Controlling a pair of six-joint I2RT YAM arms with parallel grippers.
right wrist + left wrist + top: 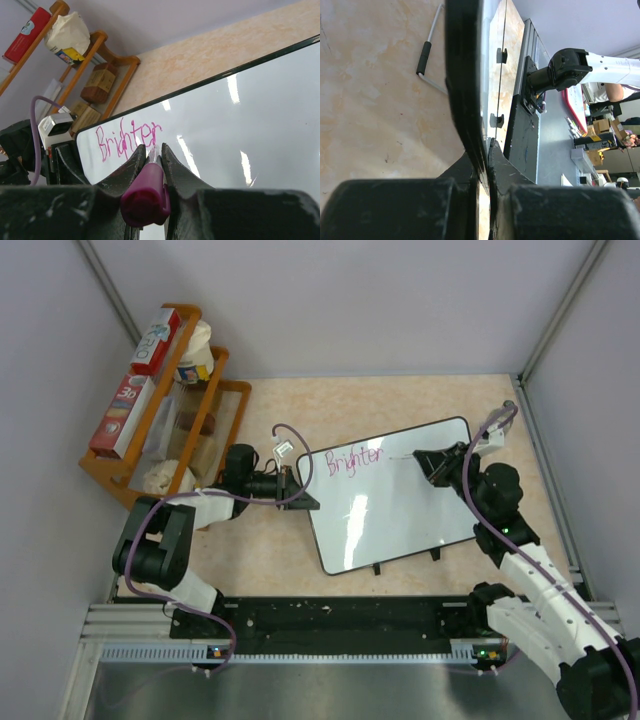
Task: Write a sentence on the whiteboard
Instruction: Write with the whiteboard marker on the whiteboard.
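whiteboard (400,515) at middle of surface (400,400), 1 pink word "Brighter" (353,459) at its far left corner, left end effector (302,490) clenched on its left edge, right end effector (422,460) grasping magenta marker (146,195)

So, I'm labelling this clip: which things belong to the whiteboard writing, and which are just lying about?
In use: whiteboard; sentence, only "Brighter" so far; magenta marker in the right gripper; left gripper clamping the board's edge.
Lying about: wooden rack at far left, with its boxes and packets.
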